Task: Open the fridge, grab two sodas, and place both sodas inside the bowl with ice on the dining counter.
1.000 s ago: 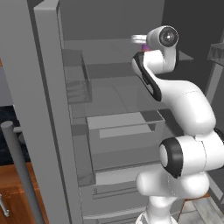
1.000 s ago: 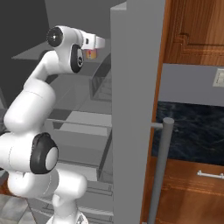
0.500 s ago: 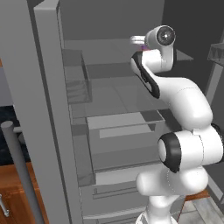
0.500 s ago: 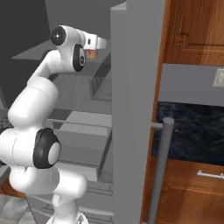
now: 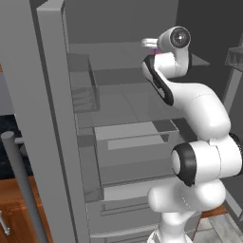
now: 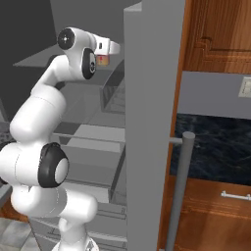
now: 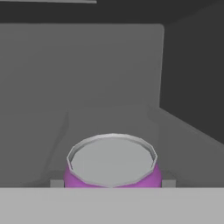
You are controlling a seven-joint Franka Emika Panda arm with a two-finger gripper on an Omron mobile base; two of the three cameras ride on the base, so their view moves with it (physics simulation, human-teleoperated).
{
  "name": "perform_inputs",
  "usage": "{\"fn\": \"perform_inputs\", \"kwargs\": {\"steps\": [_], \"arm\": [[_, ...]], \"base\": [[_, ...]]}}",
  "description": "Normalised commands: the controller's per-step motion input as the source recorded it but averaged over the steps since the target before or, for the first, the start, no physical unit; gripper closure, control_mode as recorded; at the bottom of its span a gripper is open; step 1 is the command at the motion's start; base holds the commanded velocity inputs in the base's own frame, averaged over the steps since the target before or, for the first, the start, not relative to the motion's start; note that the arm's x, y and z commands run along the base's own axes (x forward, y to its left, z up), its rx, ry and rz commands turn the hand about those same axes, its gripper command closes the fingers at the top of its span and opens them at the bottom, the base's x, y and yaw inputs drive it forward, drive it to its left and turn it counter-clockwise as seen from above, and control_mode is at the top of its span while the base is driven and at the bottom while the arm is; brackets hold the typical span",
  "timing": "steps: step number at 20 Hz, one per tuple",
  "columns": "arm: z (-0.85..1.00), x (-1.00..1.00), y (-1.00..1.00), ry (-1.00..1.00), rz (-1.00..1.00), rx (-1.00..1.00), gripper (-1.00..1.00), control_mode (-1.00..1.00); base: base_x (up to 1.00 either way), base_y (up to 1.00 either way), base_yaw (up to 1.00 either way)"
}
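The grey fridge (image 5: pixel 47 118) stands open, and my arm reaches onto its upper shelf. In the hand view a purple soda can (image 7: pixel 112 159) with a silver top sits right between my fingertips (image 7: pixel 57 183), which press against its sides. My gripper (image 7: pixel 112 183) is shut on it. From the left base view the gripper (image 5: pixel 151 45) shows a sliver of purple soda can (image 5: pixel 154 51) beneath it. In the right base view the soda can's orange lower part (image 6: pixel 102 60) peeks out under the gripper (image 6: pixel 110 49). The bowl and the dining counter are out of view.
The open fridge door (image 6: pixel 147 122) with its long bar handle (image 6: pixel 179 196) stands close on my right, another handle (image 5: pixel 21 190) on my left. Door bins (image 5: pixel 83 90) and glass shelves (image 5: pixel 133 130) lie below the hand. Wood cabinets (image 6: pixel 215 34) and a dark counter (image 6: pixel 215 147) are beyond.
The jaws have closed from wide open onto the purple soda can. The arm has hardly moved.
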Motion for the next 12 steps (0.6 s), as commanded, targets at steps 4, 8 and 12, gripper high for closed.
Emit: {"fn": "perform_inputs", "kwargs": {"steps": [4, 8, 12], "arm": [[0.0, -0.13, 0.0, -0.03, 0.0, 0.0, 1.0, -1.0], [-0.06, -0.55, 0.0, -0.06, 0.0, 0.0, 1.0, -1.0], [-0.01, -0.72, 0.16, 0.0, -0.02, 0.0, 1.0, -1.0]], "base": [[0.0, 0.0, 0.0], [0.0, 0.0, 0.0], [0.0, 0.0, 0.0]]}}
